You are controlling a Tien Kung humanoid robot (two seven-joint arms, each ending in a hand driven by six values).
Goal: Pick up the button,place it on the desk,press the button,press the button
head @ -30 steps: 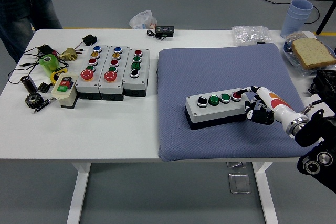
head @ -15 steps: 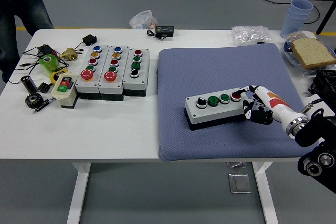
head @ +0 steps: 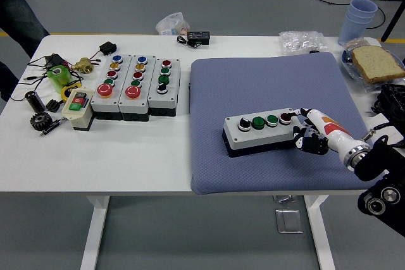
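A grey button box [head: 261, 132] with a black knob, two green buttons and a red button lies on the blue-grey mat [head: 272, 80]. My right hand [head: 310, 132] comes in from the right and sits at the box's right end. One finger is stretched onto the red button [head: 285, 117]; the other fingers are curled beside the box. The left arm is out of view.
Three more button boxes [head: 136, 86] stand side by side left of the mat, with a small red-green switch box [head: 77, 109], a gear [head: 41, 120] and small parts further left. Bread [head: 376, 62], cups [head: 359, 20] and a plastic bag [head: 302, 42] are at the back right. A person's legs [head: 16, 14] show at the top left.
The person at the top left has stepped further left out of the picture. My right hand shifted slightly lower, its finger still at the red button.
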